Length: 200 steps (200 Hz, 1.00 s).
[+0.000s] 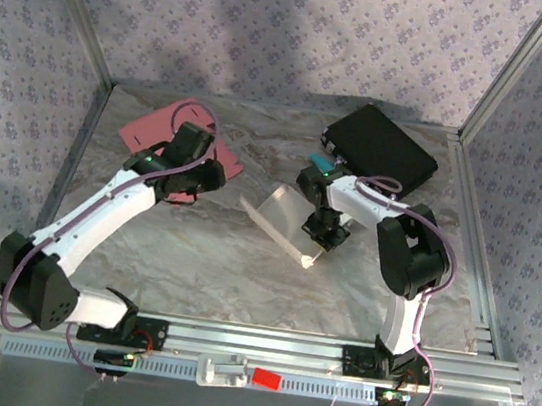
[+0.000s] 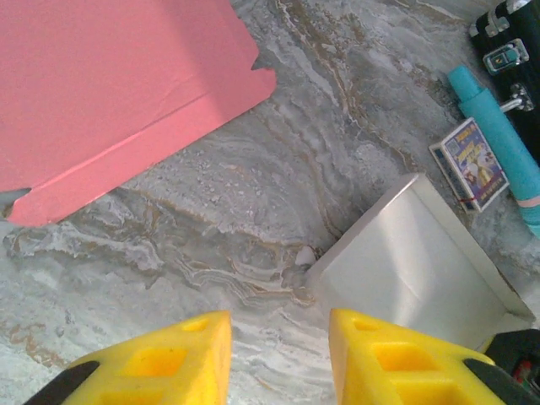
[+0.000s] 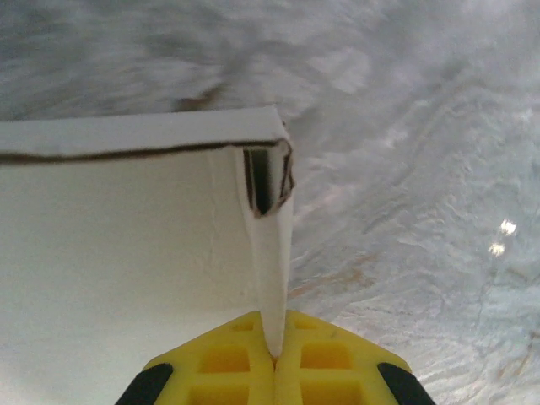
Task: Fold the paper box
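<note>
My right gripper (image 3: pixel 274 359) pinched 1 raised wall of the white paper box (image 1: pixel 279 216) at mid-table. My left gripper (image 2: pixel 278 346) hung released and empty. Folding seemed only partly done.

The white paper box (image 1: pixel 284 220) lies partly folded, walls raised, centrally on the table (image 1: pixel 193 253).

Marbled table (image 1: pixel 203 266), floral fabric walls (image 1: pixel 276 22)
</note>
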### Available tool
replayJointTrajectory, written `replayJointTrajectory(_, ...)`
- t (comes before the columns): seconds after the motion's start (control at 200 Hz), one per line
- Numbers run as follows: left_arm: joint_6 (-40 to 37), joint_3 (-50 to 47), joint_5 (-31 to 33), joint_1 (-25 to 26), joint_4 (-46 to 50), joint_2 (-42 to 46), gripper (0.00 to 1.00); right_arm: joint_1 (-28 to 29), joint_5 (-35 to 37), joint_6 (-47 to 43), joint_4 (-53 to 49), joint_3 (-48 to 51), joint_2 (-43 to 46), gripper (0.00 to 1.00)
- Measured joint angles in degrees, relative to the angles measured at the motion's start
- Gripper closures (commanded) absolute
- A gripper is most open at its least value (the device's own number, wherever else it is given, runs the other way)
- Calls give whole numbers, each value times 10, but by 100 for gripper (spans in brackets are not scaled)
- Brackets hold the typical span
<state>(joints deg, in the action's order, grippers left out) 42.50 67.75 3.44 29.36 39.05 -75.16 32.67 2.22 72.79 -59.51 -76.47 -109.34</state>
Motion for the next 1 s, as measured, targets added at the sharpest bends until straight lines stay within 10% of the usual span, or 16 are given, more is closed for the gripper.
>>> replayJointTrajectory(0.515,70,-218,-110,50,-78,55,72,20,-142,206,-11,29,-10,100)
replayJointTrajectory(0.999,132,-233,-153,72,-249,-48,73,52,-146,225,26,53,59,47)
